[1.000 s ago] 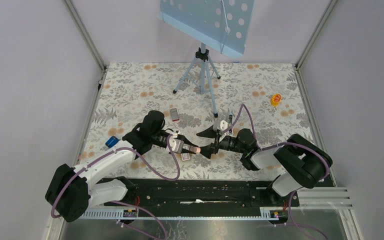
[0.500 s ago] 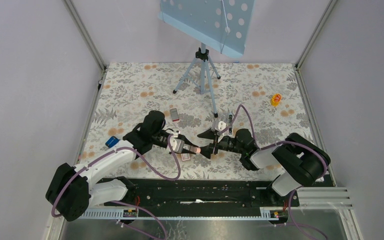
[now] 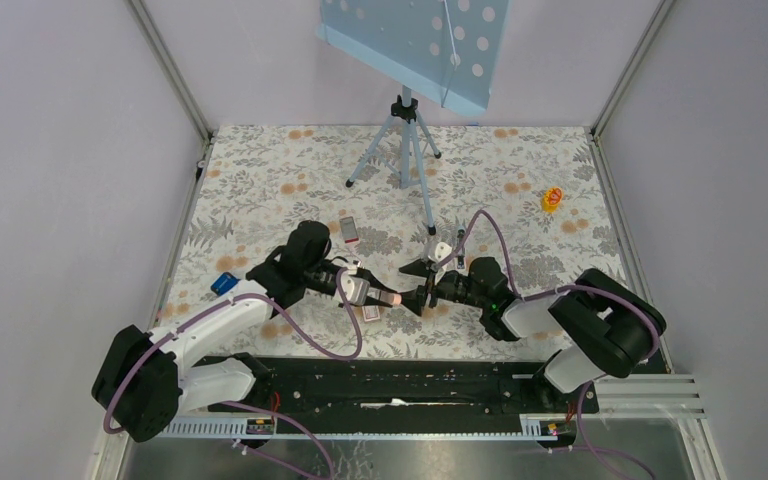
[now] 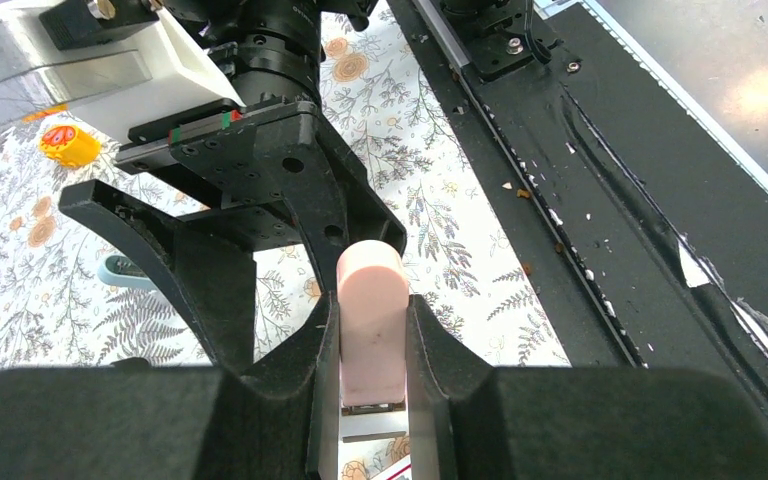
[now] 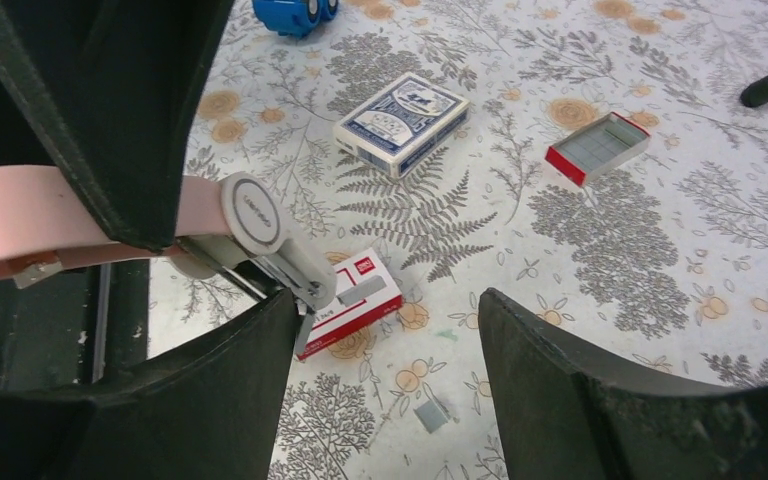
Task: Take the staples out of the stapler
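Note:
My left gripper [image 4: 370,302] is shut on the pale-pink stapler [image 4: 371,320], holding it above the table with its nose towards the right arm. In the right wrist view the stapler [image 5: 30,220] comes in from the left with its grey metal rail [image 5: 295,268] swung out and down. My right gripper [image 5: 385,300] is open and empty, with one finger beside the rail tip. A small grey strip of staples [image 5: 432,413] lies on the cloth between the right fingers. In the top view the stapler [image 3: 388,298] sits between the left gripper [image 3: 375,297] and the right gripper [image 3: 418,283].
A red-and-white box [image 5: 350,300] lies under the stapler with a grey strip on it. A blue patterned box [image 5: 400,122], an open red tray box [image 5: 597,148] and a blue object [image 5: 295,12] lie further off. A tripod [image 3: 405,140] stands at the back and a yellow object [image 3: 552,199] at the right.
My right wrist has rolled slightly and edged a little away from the stapler. The left arm and the stapler have stayed in place.

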Available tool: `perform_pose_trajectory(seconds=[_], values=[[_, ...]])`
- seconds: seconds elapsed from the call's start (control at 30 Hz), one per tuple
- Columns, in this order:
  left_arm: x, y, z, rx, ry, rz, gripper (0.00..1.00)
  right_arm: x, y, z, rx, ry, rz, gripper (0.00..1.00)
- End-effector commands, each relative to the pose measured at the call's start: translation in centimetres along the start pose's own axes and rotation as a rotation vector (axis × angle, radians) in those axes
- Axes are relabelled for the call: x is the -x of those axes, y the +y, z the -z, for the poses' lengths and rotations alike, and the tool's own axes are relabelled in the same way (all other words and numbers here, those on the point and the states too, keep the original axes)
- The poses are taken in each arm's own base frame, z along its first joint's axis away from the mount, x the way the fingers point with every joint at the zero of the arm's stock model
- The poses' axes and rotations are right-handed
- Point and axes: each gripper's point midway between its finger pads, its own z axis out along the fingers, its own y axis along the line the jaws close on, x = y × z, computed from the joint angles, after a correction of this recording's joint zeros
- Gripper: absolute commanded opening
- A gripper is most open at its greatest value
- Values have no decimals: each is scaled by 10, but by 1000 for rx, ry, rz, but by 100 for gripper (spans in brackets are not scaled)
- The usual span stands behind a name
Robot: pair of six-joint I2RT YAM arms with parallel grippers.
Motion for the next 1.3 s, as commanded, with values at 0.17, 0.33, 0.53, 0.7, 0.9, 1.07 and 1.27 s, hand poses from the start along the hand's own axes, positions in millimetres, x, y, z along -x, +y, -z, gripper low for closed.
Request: perform_pose_trajectory(seconds=[0.17,0.33,0.53,0.7,0.9,1.07,1.27], values=[[8,7,0,-6,-17,-52,0,13,-17,9,-96,5,102,74],[3,8,1,5,8,-44,0,19,-17,17,-118,0,115,74],[-6,13,1,29,48,-24,0,21,-17,27,-160,3,93,75],[-6,17,3,48,62,-13,0,20,-24,40,-252,11,9,75],[-2,18,5,61,61,-15,0,19,-7,56,-203,41,33,75],[1,20,12,121,91,-11,0,5,3,63,-181,225,-87,73],[14,48,32,402,77,111,0,1,7,71,-348,321,-463,61]])
